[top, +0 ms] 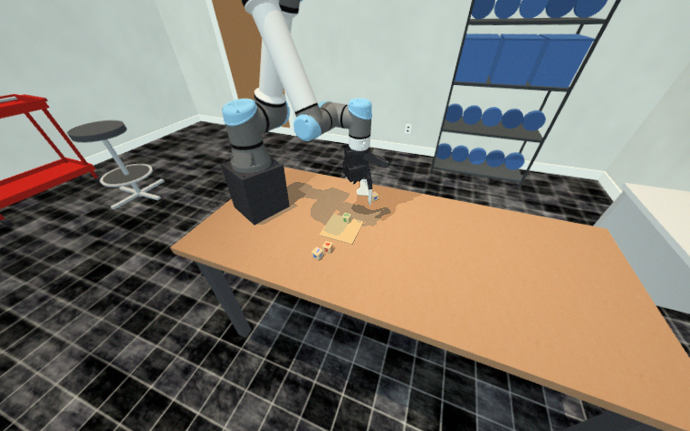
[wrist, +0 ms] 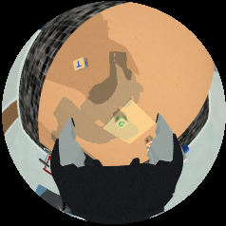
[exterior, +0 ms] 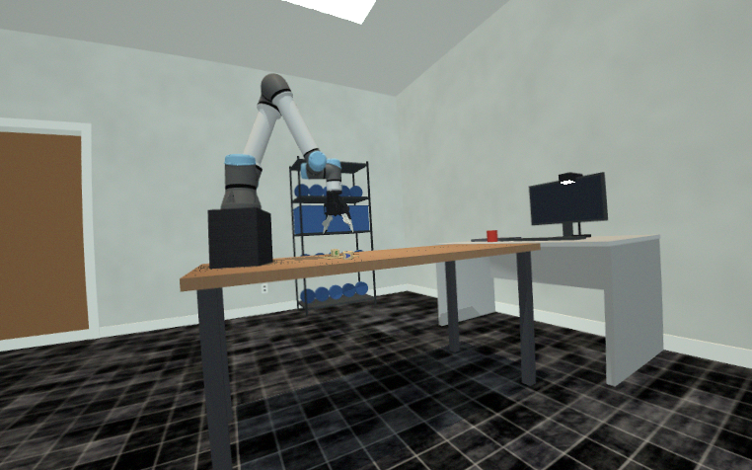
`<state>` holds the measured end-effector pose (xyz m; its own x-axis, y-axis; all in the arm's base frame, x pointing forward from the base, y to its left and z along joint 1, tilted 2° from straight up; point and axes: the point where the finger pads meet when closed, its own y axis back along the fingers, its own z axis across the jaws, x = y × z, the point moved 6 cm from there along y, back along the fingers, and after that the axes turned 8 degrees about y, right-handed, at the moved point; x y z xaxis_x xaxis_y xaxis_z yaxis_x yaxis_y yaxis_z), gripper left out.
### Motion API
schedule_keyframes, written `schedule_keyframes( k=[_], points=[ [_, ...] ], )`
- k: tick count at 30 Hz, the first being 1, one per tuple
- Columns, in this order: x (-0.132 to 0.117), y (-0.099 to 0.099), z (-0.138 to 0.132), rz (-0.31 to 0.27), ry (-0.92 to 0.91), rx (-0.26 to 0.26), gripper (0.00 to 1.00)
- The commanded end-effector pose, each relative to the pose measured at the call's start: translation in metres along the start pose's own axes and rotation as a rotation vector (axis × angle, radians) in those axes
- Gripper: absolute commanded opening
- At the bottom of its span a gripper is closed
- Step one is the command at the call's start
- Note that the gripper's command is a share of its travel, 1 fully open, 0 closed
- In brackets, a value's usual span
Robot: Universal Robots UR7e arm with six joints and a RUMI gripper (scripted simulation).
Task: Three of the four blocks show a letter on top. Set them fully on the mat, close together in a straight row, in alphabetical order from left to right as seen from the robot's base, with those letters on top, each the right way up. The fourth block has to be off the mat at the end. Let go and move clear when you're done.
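the robot's claw [top: 366, 196] [exterior: 338, 232] [wrist: 115, 116] is spread wide with nothing in it, and it hangs above the wooden table [top: 471, 257] [exterior: 425, 255] [wrist: 166, 52]. the green g block [top: 346, 217] [exterior: 335, 252] [wrist: 122, 122] sits on the yellow mat [top: 351, 235] [wrist: 135, 131], near the end that is on the base's left. that looks like a good spot for g, if it comes first. the blue t block [top: 375, 196] [wrist: 80, 64] is off the mat, past that same end. my guess is that the job now is to go and get the t. the claw should get right over it, turn so its fingers match two flat sides, go straight down, and then pinch softly. its t looks upside down next to the g, so it may need a big turn before it goes down. it should be lifted high over the g, as a low swing could knock it. off the other end, the red-marked block [top: 328, 246] [wrist: 149, 142] and the blue-marked block [top: 317, 253] sit very close together, so a wide finger could bump one. i can't read their tops well, so look closely before picking which one stays off.
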<state>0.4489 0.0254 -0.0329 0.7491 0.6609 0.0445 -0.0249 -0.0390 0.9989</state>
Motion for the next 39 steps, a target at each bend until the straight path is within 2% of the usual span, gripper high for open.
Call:
schedule_keyframes(
  k=[1,39],
  points=[
    [0.01,0.0,-0.001,-0.008,-0.107,-0.005,1.0],
    [0.062,-0.002,-0.022,-0.005,-0.726,-0.007,1.0]
  ],
)
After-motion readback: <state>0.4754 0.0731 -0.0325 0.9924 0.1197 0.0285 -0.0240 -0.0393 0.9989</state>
